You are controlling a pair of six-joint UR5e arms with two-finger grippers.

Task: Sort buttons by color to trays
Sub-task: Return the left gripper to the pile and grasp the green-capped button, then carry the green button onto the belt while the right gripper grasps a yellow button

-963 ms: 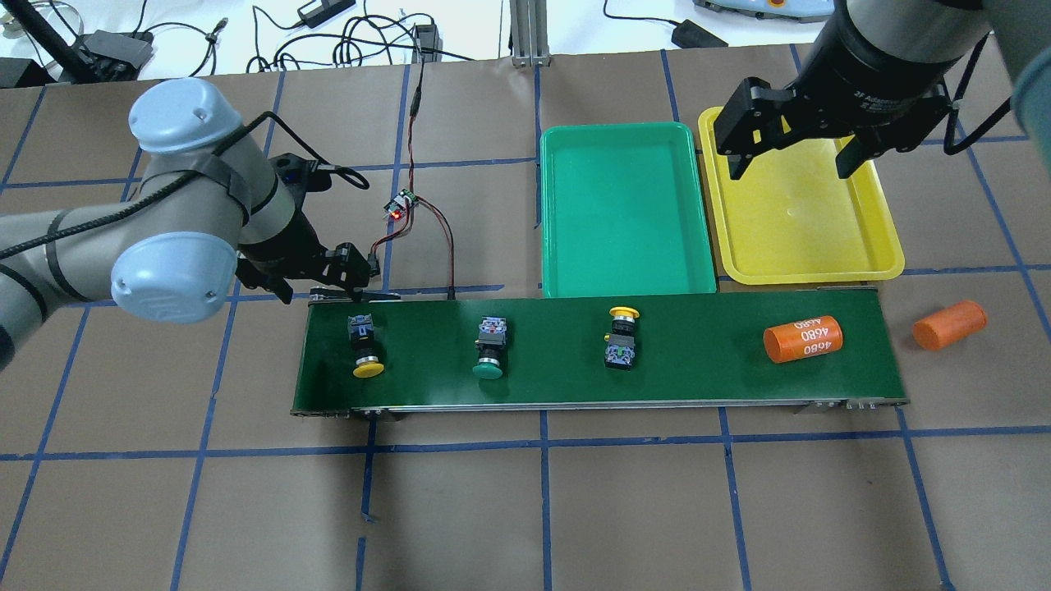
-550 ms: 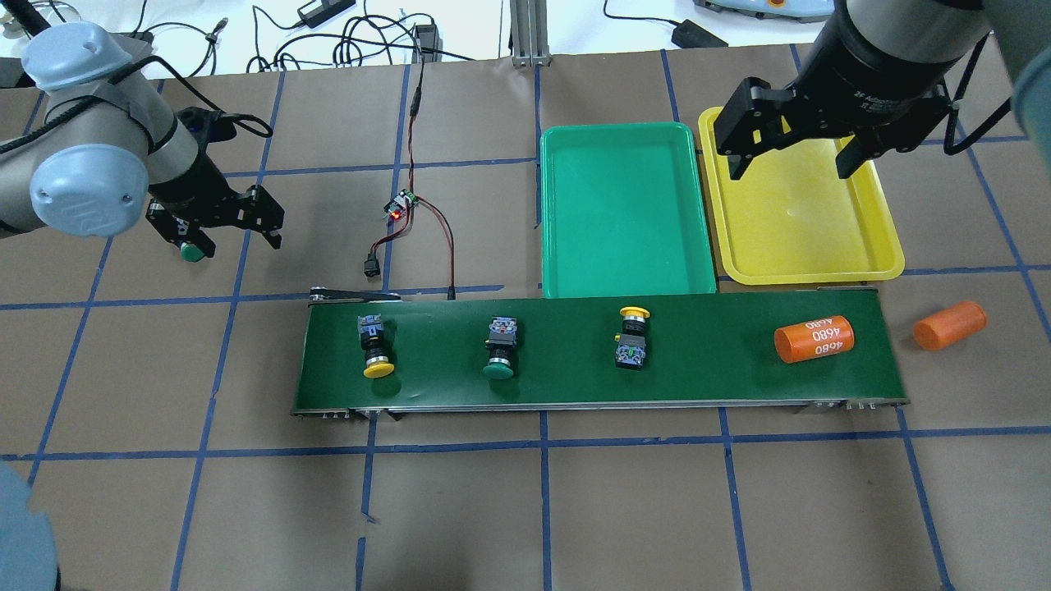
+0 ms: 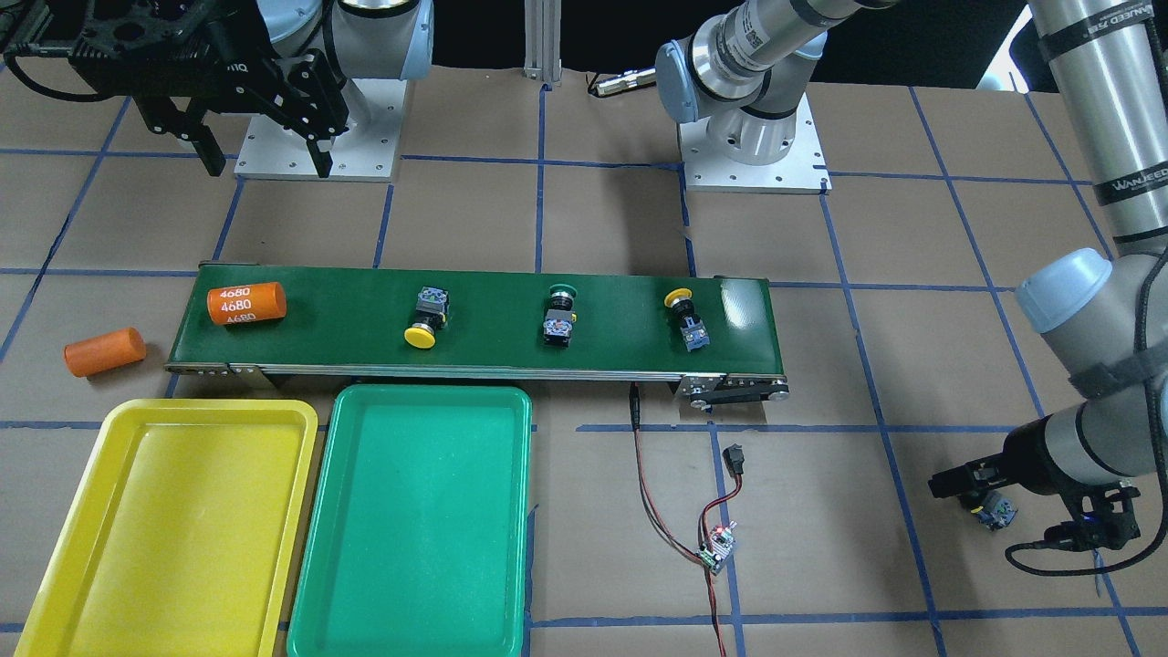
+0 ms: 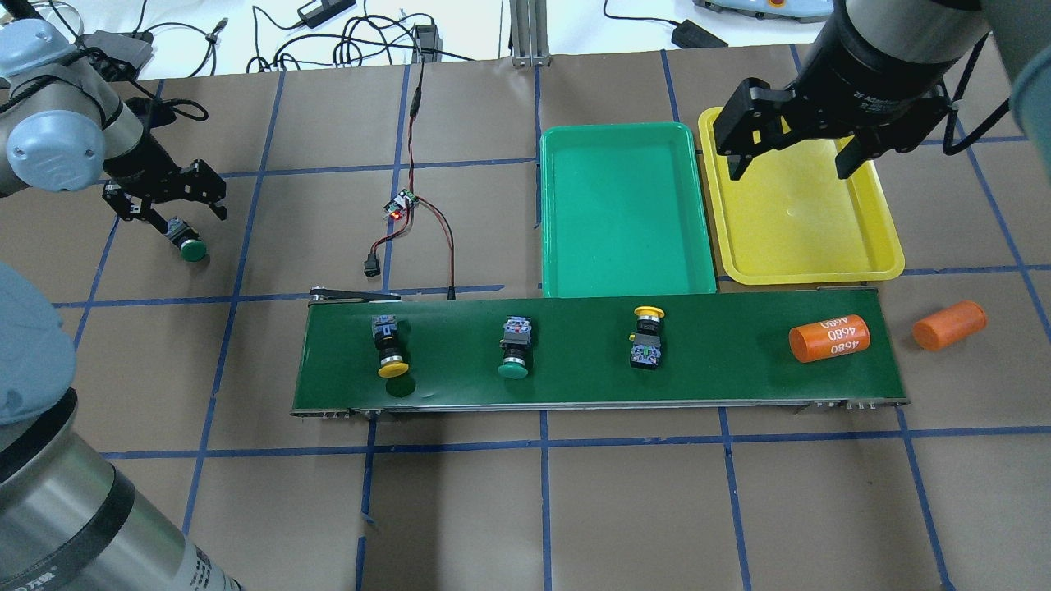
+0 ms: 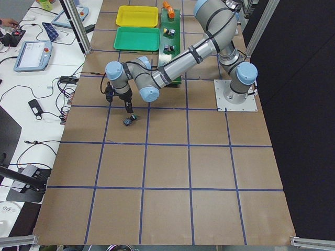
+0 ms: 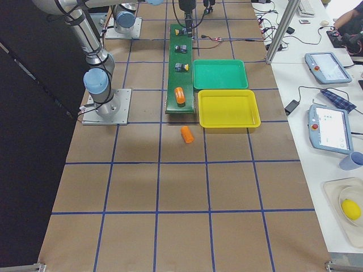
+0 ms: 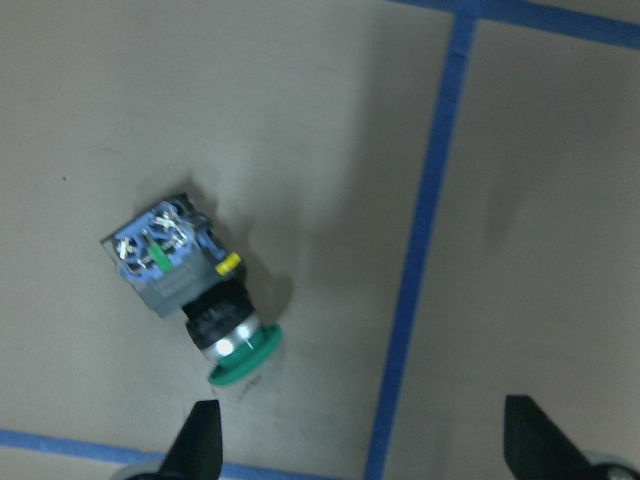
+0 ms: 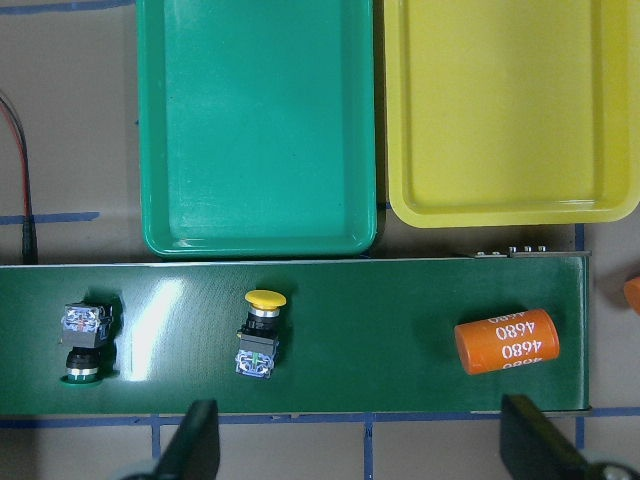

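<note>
The left gripper (image 7: 365, 447), spread wide, hangs near a green-capped black-and-grey push-button (image 7: 190, 290) lying free on the brown papered table (image 4: 493, 509), while the right gripper (image 4: 788, 172) hovers high, equally wide.

My left arm has swung away from the left end of the conveyor belt (image 4: 722, 369) and out to the far left of the bench (image 4: 328, 509). My left end effector (image 7: 365, 450) now hangs there with its fingers spread wide. A moment ago a green-capped button (image 4: 185, 243) showed right at one finger. Now it lies on its side on the bench, clear of both fingers. On the belt, everything has shifted to the right: the yellow-capped button (image 4: 389, 349), the green-capped one (image 4: 514, 349), the second yellow-capped one (image 4: 646, 338) and the orange cylinder marked 4680 (image 4: 829, 338).
</note>
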